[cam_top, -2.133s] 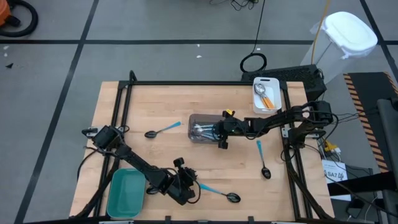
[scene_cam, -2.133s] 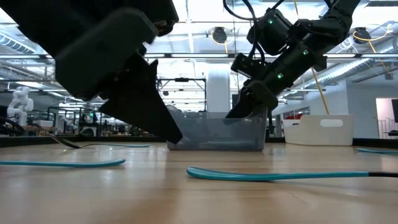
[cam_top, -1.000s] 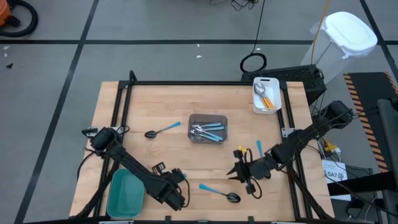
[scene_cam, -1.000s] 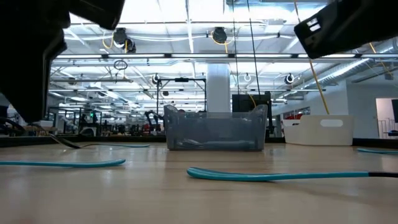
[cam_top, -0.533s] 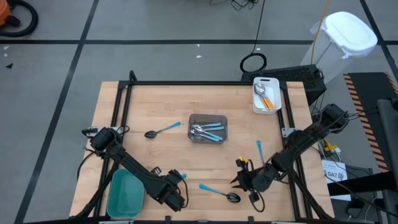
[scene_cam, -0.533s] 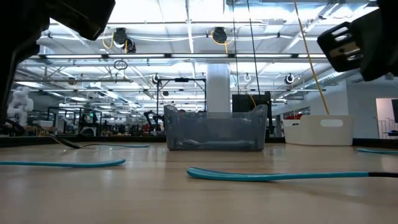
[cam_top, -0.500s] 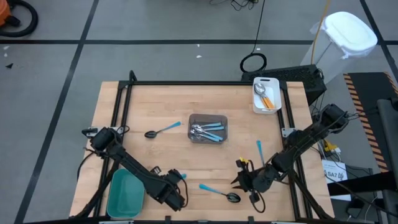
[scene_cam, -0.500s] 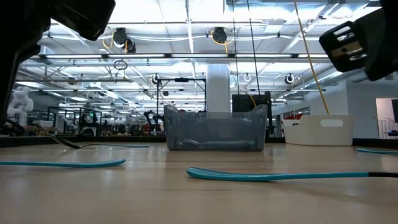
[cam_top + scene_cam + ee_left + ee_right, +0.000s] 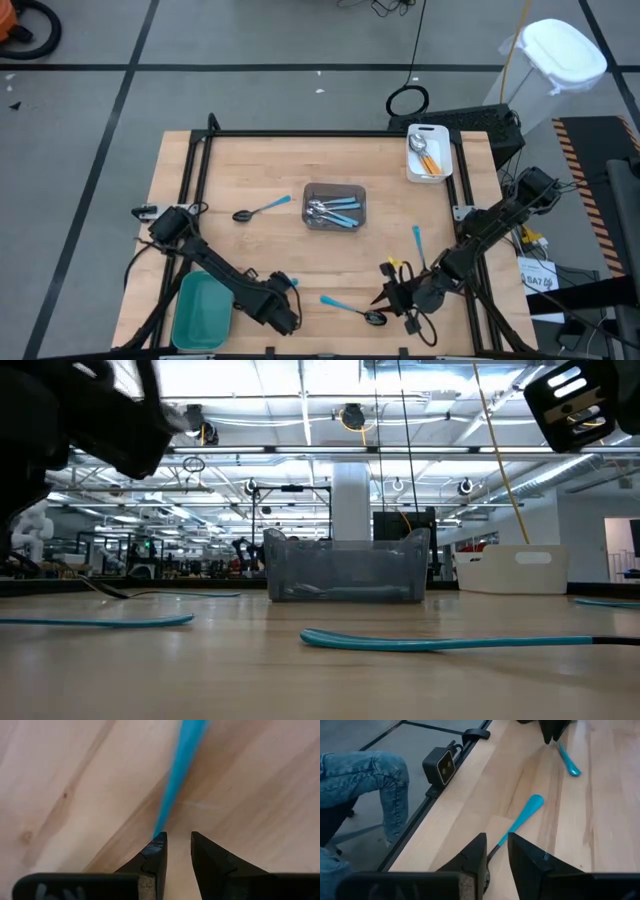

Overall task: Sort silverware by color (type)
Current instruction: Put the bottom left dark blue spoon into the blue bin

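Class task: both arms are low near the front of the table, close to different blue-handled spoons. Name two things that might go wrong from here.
1. Each pincer is at a different blue-handled spoon: the left pincer sits at the narrow part of one's handle, the right pincer over the other's dark neck. They may collide.
2. Each pincer shows only a narrow gap, so a finger may push the thin, flat-lying handle aside rather than straddle it.
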Controlling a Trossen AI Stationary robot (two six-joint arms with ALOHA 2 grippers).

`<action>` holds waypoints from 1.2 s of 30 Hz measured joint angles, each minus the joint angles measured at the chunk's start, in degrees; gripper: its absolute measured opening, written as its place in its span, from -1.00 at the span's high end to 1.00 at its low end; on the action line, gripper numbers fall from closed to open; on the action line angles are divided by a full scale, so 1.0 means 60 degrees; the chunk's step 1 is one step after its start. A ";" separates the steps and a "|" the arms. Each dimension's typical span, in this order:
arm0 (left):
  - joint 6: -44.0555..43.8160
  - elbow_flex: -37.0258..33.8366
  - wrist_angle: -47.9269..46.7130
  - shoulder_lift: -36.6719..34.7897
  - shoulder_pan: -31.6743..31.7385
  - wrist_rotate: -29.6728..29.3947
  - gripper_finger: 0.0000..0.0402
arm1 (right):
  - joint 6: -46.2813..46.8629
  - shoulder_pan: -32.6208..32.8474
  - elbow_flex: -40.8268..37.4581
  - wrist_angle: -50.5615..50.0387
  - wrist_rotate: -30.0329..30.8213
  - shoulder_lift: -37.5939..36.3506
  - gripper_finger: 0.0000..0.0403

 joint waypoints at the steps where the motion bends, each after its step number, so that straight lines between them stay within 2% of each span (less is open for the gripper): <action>1: -0.0013 -0.0060 -0.0013 0.0013 -0.0004 -0.0075 0.56 | 0.0003 0.0027 0.0000 0.0007 0.0107 0.0000 0.63; 9: 0.0511 0.0415 0.0017 0.0109 0.0002 -0.0203 0.56 | -0.0041 0.0123 -0.0004 -0.0029 0.0182 0.0000 0.63; 17: 0.0391 0.1038 -0.2094 0.0073 0.0042 -0.0914 0.56 | -0.0087 0.0123 -0.0004 -0.0104 0.0184 0.0000 0.63; 24: 0.0680 0.0904 -0.2074 0.0073 0.0301 -0.0802 0.53 | -0.0067 0.0127 -0.0004 -0.0120 0.0184 0.0000 0.63; 27: 0.0681 0.0904 -0.2073 0.0073 0.0388 -0.0802 0.35 | -0.0007 0.0130 -0.0004 -0.0148 0.0180 0.0000 0.63; 32: 0.0680 0.0904 -0.2225 0.0069 0.0348 -0.1269 -0.12 | 0.0094 0.0204 -0.0004 -0.0181 0.0180 0.0000 0.63; 36: 0.0779 0.0904 -0.2212 0.0069 0.0209 -0.1491 -0.28 | 0.0124 0.0359 -0.0004 -0.0221 0.0180 0.0000 0.63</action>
